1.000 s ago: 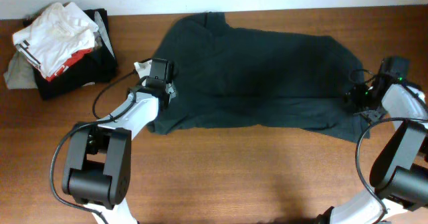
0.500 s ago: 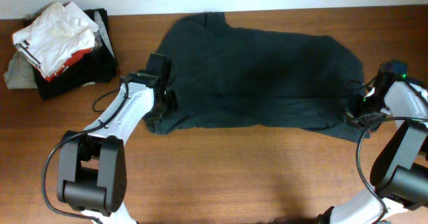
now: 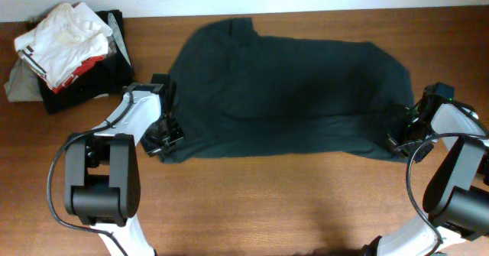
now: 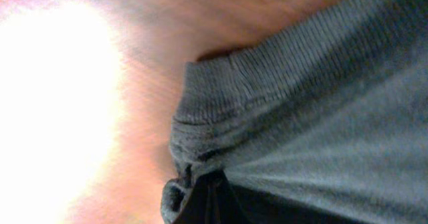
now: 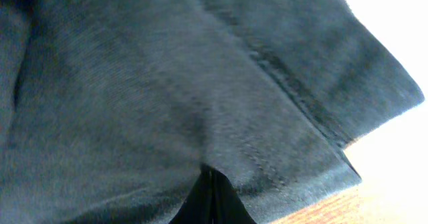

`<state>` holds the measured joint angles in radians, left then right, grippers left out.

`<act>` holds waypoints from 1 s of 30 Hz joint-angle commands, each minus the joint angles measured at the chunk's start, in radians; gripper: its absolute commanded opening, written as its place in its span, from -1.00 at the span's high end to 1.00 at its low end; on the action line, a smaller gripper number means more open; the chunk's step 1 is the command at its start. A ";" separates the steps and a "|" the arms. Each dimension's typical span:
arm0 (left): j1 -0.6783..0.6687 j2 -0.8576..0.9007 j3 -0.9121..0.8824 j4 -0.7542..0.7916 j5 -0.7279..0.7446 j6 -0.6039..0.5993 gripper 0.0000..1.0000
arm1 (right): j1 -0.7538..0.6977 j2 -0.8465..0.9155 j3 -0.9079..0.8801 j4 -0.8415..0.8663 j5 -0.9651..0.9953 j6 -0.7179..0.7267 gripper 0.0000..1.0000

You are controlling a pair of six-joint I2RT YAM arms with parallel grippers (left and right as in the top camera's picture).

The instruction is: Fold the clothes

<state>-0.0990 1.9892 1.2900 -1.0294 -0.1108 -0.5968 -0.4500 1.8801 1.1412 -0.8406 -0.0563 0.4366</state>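
**Fig.** Overhead view w/ both wrist views. The T-shirt [image 3: 283, 88], dark charcoal, lies spread across the far half of the surface [image 3: 290, 210], long axis left–right; no lettering shows on its upper face. The left end effector [image 3: 164, 134] sits at the shirt's near-left corner and the right end effector [image 3: 397, 140] at its near-right corner. Both are pinched closed on the fabric, and each wrist view shows the fingertips closed at the near edge of the cloth. Change vs. one second before: both sets of jaws stood apart over the near edge, then came down and closed. The left one has also moved toward the near side, and the near edge now lies a little nearer. A pile of other garments [image 3: 65, 46], white, red and black, sits at the far-left corner, apart from the shirt. Meaning for the task: the grasp step appears complete, so the near edge can be tugged straight. One lengthwise fold is already made.
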 commanded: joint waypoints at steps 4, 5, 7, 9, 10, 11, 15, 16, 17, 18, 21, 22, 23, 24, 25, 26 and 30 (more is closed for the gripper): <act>0.010 -0.197 -0.014 -0.102 -0.072 -0.052 0.98 | 0.004 -0.092 -0.008 -0.096 0.169 0.125 0.92; 0.010 -0.227 -0.014 -0.117 -0.076 -0.060 0.99 | 0.004 -0.128 -0.008 -0.115 0.190 0.134 0.92; 0.010 -0.283 -0.014 -0.124 -0.088 -0.063 0.99 | 0.004 -0.196 -0.007 -0.131 0.196 0.134 0.92; 0.010 -0.361 -0.012 -0.086 -0.070 -0.061 0.98 | 0.004 -0.286 0.013 -0.139 0.152 0.082 0.92; 0.005 -0.387 -0.012 -0.054 -0.002 -0.048 0.80 | 0.004 -0.330 0.036 -0.140 0.060 0.014 0.63; -0.006 -0.390 -0.012 -0.021 0.100 0.000 0.24 | 0.005 -0.357 0.053 -0.143 -0.019 -0.023 -0.14; -0.124 -0.291 -0.012 0.029 0.281 0.006 -0.98 | 0.012 -0.373 0.062 -0.161 -0.157 -0.041 -0.92; -0.151 -0.259 -0.012 0.050 0.290 0.000 -0.98 | 0.016 -0.367 0.062 -0.163 -0.158 -0.045 -0.91; -0.174 -0.223 -0.012 0.066 0.299 -0.026 -0.98 | 0.023 -0.361 0.061 -0.166 -0.158 -0.048 -0.92; -0.190 -0.190 -0.012 0.082 0.307 -0.046 -0.98 | 0.032 -0.353 0.061 -0.174 -0.158 -0.064 -0.92; -0.207 -0.101 -0.012 0.162 0.338 -0.048 -0.91 | 0.047 -0.342 0.061 -0.185 -0.146 -0.089 -0.92; -0.207 -0.086 -0.012 0.183 0.343 -0.047 -0.85 | 0.047 -0.342 0.060 -0.185 -0.145 -0.090 -0.92; -0.207 -0.075 -0.012 0.200 0.344 -0.048 -0.68 | 0.047 -0.342 0.060 -0.185 -0.146 -0.090 -0.91; -0.207 -0.072 -0.012 0.209 0.343 -0.064 -0.45 | 0.047 -0.342 0.060 -0.186 -0.145 -0.090 -0.91; -0.207 -0.072 -0.012 0.213 0.343 -0.071 -0.32 | 0.047 -0.342 0.060 -0.185 -0.145 -0.089 -0.91; -0.207 -0.072 -0.012 0.215 0.341 -0.073 -0.28 | 0.047 -0.342 0.060 -0.187 -0.145 -0.089 -0.91; -0.206 -0.063 -0.013 0.214 0.298 -0.074 -0.27 | 0.047 -0.342 0.060 -0.193 -0.143 -0.090 -0.91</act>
<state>-0.3046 1.9076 1.2800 -0.8181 0.2073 -0.6563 -0.4107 1.5311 1.1912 -1.0267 -0.1940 0.3588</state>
